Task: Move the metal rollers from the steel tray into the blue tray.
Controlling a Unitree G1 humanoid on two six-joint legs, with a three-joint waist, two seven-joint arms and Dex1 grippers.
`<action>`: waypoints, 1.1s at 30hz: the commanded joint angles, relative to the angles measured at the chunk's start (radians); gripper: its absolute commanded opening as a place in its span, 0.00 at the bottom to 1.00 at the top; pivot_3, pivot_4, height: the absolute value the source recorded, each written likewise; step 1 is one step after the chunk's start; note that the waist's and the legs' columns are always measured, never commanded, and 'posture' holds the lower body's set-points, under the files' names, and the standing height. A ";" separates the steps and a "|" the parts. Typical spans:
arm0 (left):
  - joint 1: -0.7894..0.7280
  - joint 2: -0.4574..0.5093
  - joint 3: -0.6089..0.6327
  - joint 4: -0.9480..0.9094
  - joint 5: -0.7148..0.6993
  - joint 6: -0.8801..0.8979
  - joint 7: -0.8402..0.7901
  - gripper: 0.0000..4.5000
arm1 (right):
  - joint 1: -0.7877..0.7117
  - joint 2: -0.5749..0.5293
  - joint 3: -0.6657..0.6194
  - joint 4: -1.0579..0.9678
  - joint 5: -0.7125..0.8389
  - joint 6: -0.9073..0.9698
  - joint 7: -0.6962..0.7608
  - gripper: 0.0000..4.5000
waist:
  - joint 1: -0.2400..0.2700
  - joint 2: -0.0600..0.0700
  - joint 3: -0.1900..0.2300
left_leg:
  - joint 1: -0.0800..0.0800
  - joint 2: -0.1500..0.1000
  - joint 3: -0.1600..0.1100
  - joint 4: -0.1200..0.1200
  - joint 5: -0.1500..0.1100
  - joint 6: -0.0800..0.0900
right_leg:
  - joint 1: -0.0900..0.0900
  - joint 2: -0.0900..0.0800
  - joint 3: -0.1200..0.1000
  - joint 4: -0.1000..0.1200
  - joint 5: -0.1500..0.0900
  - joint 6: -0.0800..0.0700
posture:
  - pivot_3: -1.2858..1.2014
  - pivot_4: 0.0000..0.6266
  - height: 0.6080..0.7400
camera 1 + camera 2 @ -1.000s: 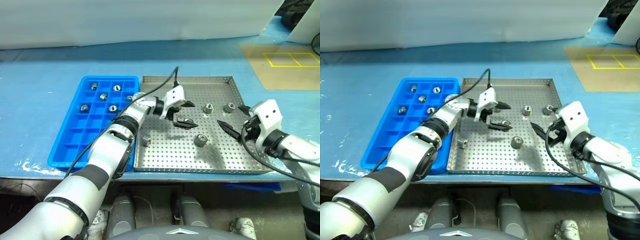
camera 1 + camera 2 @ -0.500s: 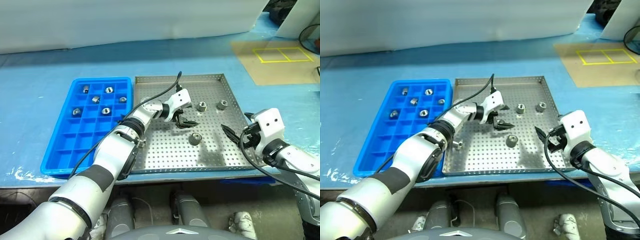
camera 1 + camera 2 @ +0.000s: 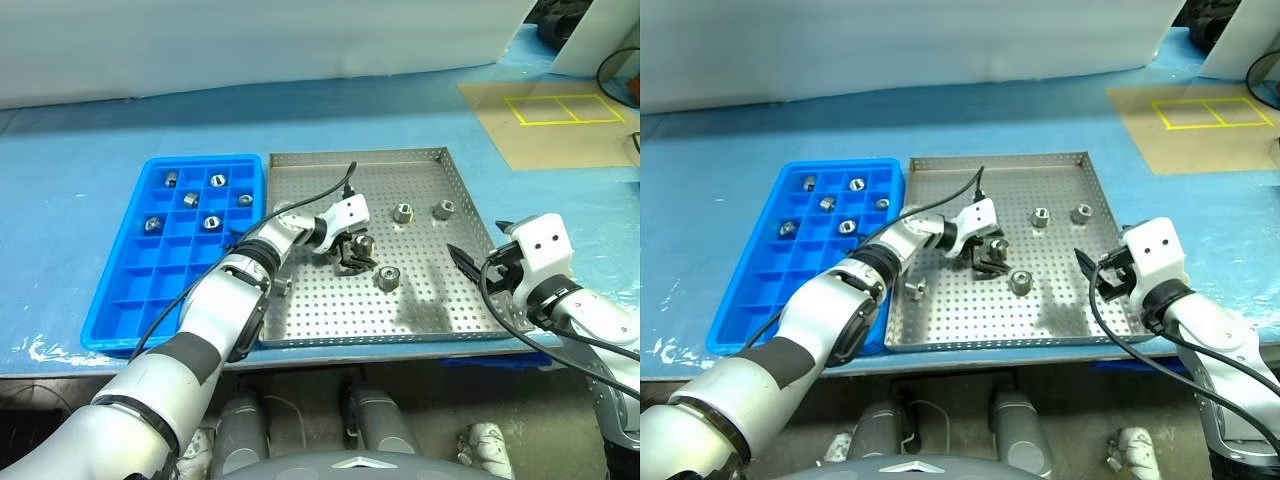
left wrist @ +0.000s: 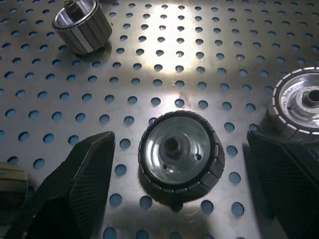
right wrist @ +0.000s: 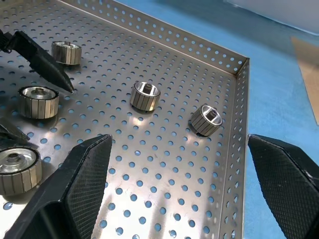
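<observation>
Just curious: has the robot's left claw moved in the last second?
Yes. The left gripper has sunk toward the steel tray, its open fingers now straddling a metal roller.

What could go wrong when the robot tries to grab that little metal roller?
The left gripper is open around one metal roller on the steel tray, not yet squeezing; the grooved roller might slip out. Another roller sits right beside one finger and could get bumped. Then it must land in an empty blue tray compartment.
</observation>
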State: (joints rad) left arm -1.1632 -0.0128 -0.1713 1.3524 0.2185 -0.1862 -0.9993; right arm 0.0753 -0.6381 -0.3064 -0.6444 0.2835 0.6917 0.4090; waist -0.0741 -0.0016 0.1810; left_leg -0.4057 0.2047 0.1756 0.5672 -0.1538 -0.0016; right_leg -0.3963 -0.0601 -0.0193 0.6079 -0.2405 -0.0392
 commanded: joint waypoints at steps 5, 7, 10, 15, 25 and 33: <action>0.004 -0.013 0.016 -0.006 0.003 0.012 0.090 1.00 | -0.020 0.001 -0.003 -0.001 -0.021 -0.028 -0.007 0.99 | 0.000 0.000 0.000 | 0.000 0.000 0.000 0.000 0.000 0.000 | 0.000 0.000 0.000 0.000 0.000 0.000 | 0.26 0.24 1.00; 0.006 -0.016 0.024 -0.006 -0.005 0.010 0.074 1.00 | -0.022 0.004 0.001 0.000 -0.024 -0.029 -0.008 0.99 | 0.000 0.000 0.000 | 0.000 0.000 0.000 0.000 0.000 0.000 | 0.000 0.000 0.000 0.000 0.000 0.000 | 0.26 0.24 1.00; 0.008 -0.017 0.030 -0.007 -0.010 0.018 0.059 0.86 | -0.023 0.009 0.010 -0.001 -0.029 -0.029 -0.009 1.00 | 0.000 0.000 0.000 | 0.000 0.000 0.000 0.000 0.000 0.000 | 0.000 0.000 0.000 0.000 0.000 0.000 | 0.26 0.24 1.00; 0.016 -0.013 0.028 -0.006 -0.001 0.020 0.076 0.80 | -0.031 0.013 0.011 0.003 -0.038 -0.031 -0.008 1.00 | 0.000 0.000 0.000 | 0.000 0.000 0.000 0.000 0.000 0.000 | 0.001 0.000 0.000 0.000 0.000 0.000 | 0.26 0.24 1.00; 0.017 -0.009 0.072 -0.010 -0.037 0.031 0.019 0.72 | -0.050 0.019 0.019 0.016 -0.049 -0.038 -0.008 1.00 | -0.001 0.001 0.000 | 0.002 0.000 0.000 0.000 0.000 0.000 | 0.002 0.000 0.000 0.000 0.000 0.000 | 0.26 0.24 1.00; 0.015 0.015 0.091 -0.021 -0.048 0.014 0.015 0.53 | -0.077 0.031 0.050 0.022 -0.057 -0.040 -0.011 1.00 | -0.001 0.001 0.000 | 0.002 0.000 0.000 0.000 0.000 0.001 | 0.002 0.000 0.000 -0.001 0.000 0.000 | 0.27 0.24 1.00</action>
State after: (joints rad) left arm -1.1401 -0.0084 -0.1045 1.3523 0.1949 -0.1555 -0.9734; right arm 0.0131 -0.6120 -0.2529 -0.6116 0.2323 0.6735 0.4073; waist -0.0753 -0.0007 0.1805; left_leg -0.4042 0.2048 0.1754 0.5670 -0.1541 -0.0010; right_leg -0.3948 -0.0603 -0.0194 0.6071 -0.2405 -0.0392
